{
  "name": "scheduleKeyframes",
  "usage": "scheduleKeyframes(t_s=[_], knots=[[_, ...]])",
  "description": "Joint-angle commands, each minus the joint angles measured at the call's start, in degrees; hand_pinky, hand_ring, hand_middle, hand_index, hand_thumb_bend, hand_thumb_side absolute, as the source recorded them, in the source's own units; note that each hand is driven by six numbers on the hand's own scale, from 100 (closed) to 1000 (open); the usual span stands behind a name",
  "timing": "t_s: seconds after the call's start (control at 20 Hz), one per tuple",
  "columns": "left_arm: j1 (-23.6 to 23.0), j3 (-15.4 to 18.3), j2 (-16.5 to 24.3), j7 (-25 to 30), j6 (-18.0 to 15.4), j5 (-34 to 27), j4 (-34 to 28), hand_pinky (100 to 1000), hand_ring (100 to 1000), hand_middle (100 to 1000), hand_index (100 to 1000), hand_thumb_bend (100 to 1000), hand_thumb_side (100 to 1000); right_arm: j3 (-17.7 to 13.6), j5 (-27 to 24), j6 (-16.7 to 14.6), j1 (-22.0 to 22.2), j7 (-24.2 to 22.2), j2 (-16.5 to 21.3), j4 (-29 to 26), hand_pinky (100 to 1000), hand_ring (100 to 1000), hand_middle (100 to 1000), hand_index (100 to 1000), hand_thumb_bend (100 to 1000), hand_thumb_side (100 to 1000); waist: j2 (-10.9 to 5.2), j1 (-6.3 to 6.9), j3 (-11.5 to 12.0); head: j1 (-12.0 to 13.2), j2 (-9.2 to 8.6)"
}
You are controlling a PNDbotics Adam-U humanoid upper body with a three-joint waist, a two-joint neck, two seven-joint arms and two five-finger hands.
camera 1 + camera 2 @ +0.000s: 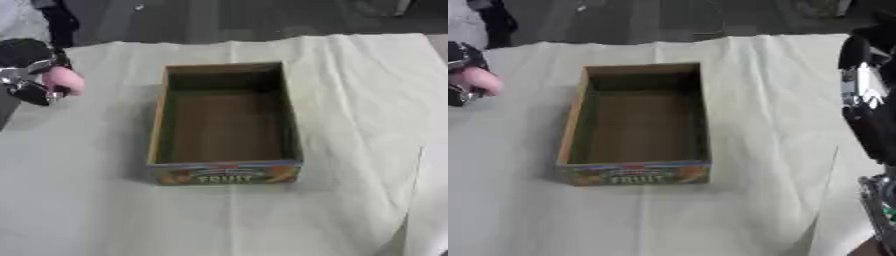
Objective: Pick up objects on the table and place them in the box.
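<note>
An open cardboard box (pixel 159 117) with a colourful "FRUIT" label on its front wall stands in the middle of the table, and nothing shows inside it. At the far left my left hand (pixel 28 67), black and silver, hovers above the cloth to the left of the box. It is curled round a small pink rounded object (pixel 66 80). My right arm (pixel 868 100) runs down the right edge of the right eye view, well right of the box. The black and silver right hand (pixel 882 207) shows large at the upper right.
A pale cloth (pixel 350 100) covers the table, with fold lines and a raised edge at the right (pixel 411 200). Dark floor lies beyond the far edge. A dark-clothed figure (pixel 59 20) stands at the upper left corner.
</note>
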State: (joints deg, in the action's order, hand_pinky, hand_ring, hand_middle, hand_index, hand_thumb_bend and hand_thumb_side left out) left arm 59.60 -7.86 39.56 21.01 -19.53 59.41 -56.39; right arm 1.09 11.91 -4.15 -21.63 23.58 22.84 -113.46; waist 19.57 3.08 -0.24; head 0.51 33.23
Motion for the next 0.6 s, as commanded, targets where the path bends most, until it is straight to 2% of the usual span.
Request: scheduleKeyframes(t_s=[0.05, 0.3, 0.6], knots=[[1.27, 0.29, 3.18, 0.27, 0.83, -2.92, -4.76, 691, 639, 605, 632, 100, 152, -0.55, -0.30, -0.09, -0.25, -0.08, 0.46, -1.14, 699, 774, 663, 834, 285, 681, -1.81, -0.06, 0.26, -0.11, 0.77], [2.01, -1.03, 3.32, 1.60, 1.74, -6.66, -12.04, 692, 634, 602, 632, 100, 164, -0.54, -0.31, -0.12, -0.06, -0.24, 0.23, -1.14, 700, 774, 664, 835, 280, 679, -2.61, -0.07, 0.55, -0.09, 1.38], [3.30, -3.08, 1.40, 4.16, 2.33, -11.15, -18.05, 693, 628, 600, 634, 100, 168, -0.52, -0.32, -0.20, -0.01, -0.38, -0.08, -1.14, 700, 774, 665, 835, 279, 679, -3.38, -0.11, 0.52, -0.31, 1.72]])
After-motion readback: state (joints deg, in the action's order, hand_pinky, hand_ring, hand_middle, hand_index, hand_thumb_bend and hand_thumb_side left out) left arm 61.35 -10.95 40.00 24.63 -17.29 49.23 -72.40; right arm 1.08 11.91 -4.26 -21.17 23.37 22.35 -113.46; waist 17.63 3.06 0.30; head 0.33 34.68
